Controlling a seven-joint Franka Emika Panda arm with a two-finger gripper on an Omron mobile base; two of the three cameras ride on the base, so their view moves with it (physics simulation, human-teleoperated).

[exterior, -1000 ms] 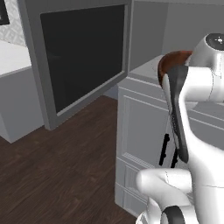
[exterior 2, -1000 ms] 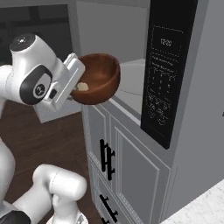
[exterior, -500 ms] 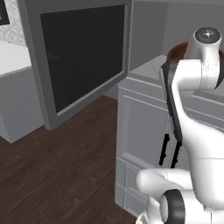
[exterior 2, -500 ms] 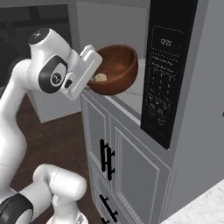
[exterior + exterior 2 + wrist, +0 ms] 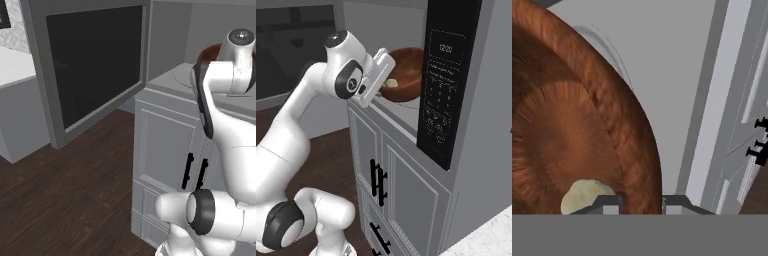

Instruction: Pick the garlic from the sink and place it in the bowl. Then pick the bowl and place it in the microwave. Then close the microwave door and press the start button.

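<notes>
I see the grey boxy microwave [image 5: 456,85] with its dark control panel standing open on top of the grey panelled cabinet [image 5: 396,185] with black handles. Its grey-framed door with the near-black glass window [image 5: 95,65] is swung wide out to the left in the left base view, well apart from everything else. Below it lies the dark brown wooden floor [image 5: 65,200].

My white arm reaches up and into the mouth of the microwave. From the right base view, the round, deep, reddish-brown glossy wooden bowl [image 5: 404,74] sits inside the grey cavity, just above its floor; I cannot tell whether its underside touches. In the left base view I catch only a sliver of the bowl's rim [image 5: 212,50] behind the arm's wrist.

Through the hand view, the fingers [image 5: 641,202] straddle the bowl's rim [image 5: 637,145]: one tip inside the bowl, the other outside the wall, pinching the rim between them. The gap between them is narrow, taken up by the wall's thickness.

The small cream-white rounded garlic bulb [image 5: 587,196] lies in the bottom of the bowl, just beside the inner finger tip, to its left in that view. In the right base view the garlic [image 5: 391,82] shows as a pale spot low inside the bowl, close to the hand.
</notes>
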